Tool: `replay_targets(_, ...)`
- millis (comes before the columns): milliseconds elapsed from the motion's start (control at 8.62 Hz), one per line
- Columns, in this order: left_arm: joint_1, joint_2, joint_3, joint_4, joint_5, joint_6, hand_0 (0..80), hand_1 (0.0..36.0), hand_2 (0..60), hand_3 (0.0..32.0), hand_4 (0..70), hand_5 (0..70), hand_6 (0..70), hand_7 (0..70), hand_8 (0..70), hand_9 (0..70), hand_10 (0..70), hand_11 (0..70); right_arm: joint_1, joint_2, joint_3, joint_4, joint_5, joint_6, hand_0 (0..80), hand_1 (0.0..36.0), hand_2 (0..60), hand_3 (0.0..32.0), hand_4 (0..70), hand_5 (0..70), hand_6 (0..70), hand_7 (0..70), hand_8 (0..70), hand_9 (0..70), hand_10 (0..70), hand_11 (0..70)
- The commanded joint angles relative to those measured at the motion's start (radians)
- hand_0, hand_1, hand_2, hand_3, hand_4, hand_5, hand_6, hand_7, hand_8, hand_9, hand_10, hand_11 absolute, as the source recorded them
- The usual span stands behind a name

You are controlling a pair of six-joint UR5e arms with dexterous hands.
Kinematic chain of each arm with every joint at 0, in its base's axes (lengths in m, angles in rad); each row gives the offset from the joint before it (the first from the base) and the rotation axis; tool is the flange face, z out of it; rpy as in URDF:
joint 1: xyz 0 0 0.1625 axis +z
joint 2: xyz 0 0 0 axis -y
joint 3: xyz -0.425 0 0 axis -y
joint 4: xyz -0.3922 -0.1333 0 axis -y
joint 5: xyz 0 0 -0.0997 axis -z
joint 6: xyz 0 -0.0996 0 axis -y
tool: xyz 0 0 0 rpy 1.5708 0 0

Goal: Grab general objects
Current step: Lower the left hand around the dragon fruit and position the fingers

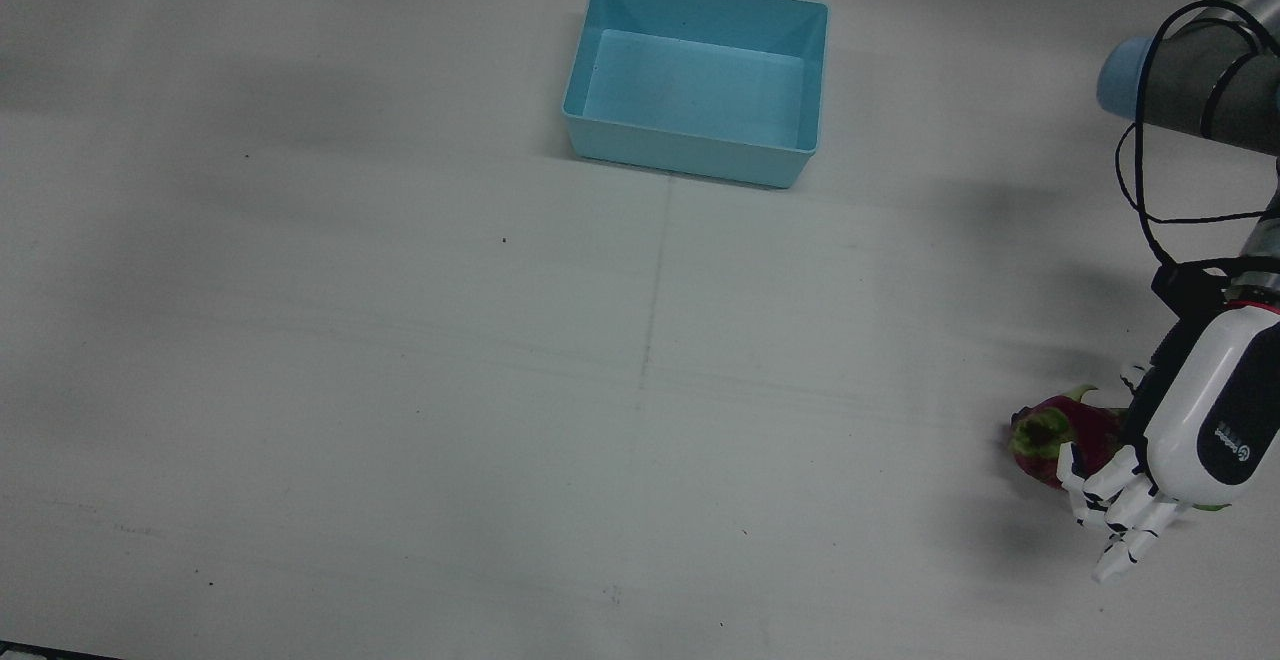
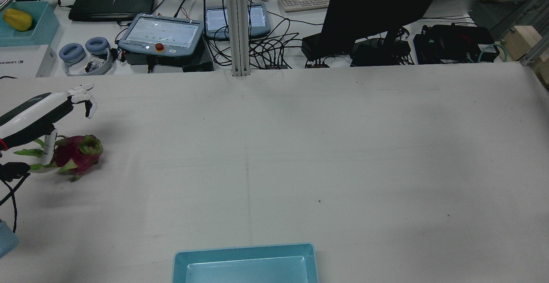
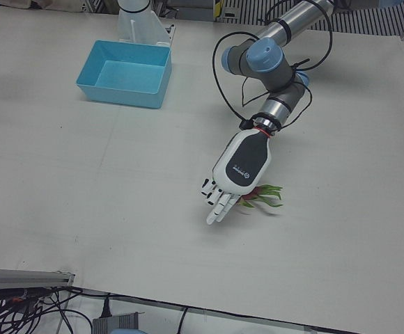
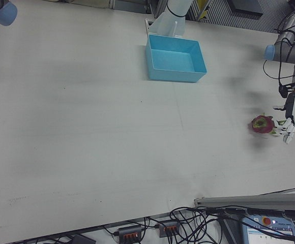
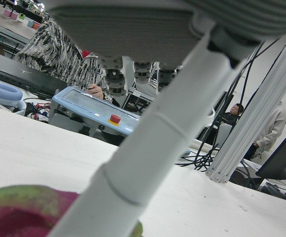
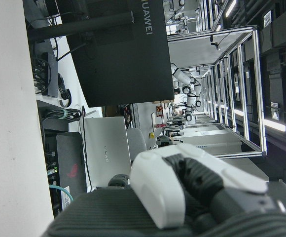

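Note:
A red dragon fruit (image 1: 1048,436) with green scales lies on the white table near the edge on the left arm's side, also seen as the fruit (image 2: 79,152) in the rear view and the fruit (image 4: 262,123) in the right-front view. My left hand (image 1: 1190,425) hovers just beside it, palm down, fingers partly curled, holding nothing. In the rear view the left hand (image 2: 38,110) has its thumb (image 2: 48,146) pointing down close beside the fruit. The left hand view shows that thumb (image 5: 148,148) in front of the fruit (image 5: 24,217). Of my right hand (image 6: 182,187) only a part shows, in its own view.
A light blue open bin (image 1: 690,152) stands at the robot's side of the table, in the middle; the bin (image 3: 122,96) holds nothing. Behind the table's far edge a desk carries teach pendants (image 2: 161,34), a monitor (image 2: 377,8), cables and a keyboard. People sit there.

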Motion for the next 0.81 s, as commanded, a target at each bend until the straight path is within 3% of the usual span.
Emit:
replay_targets(0, 0.006, 0.011, 0.041, 0.005, -0.002, 0.027, 80.0, 36.0, 60.0, 0.0, 0.0, 70.0, 0.1, 57.6, 0.0, 10.1, 0.0, 0.0, 0.001, 0.0, 0.0, 0.0, 0.0, 0.0, 0.0, 0.0, 0.0, 0.0, 0.0, 0.0, 0.0, 0.0, 0.0, 0.0, 0.0, 0.0)
replay_targets(464, 0.018, 0.006, 0.165, -0.108, -0.002, 0.022, 80.0, 36.0, 60.0, 0.0, 0.0, 70.0, 0.0, 58.8, 0.0, 10.3, 0.0, 0.0, -0.001, 0.0, 0.0, 0.0, 0.0, 0.0, 0.0, 0.0, 0.0, 0.0, 0.0, 0.0, 0.0, 0.0, 0.0, 0.0, 0.0, 0.0)
replay_targets(696, 0.018, 0.005, 0.167, -0.108, -0.001, 0.021, 80.0, 36.0, 60.0, 0.0, 0.0, 70.0, 0.0, 58.5, 0.0, 10.3, 0.0, 0.0, 0.001, 0.0, 0.0, 0.0, 0.0, 0.0, 0.0, 0.0, 0.0, 0.0, 0.0, 0.0, 0.0, 0.0, 0.0, 0.0, 0.0, 0.0)
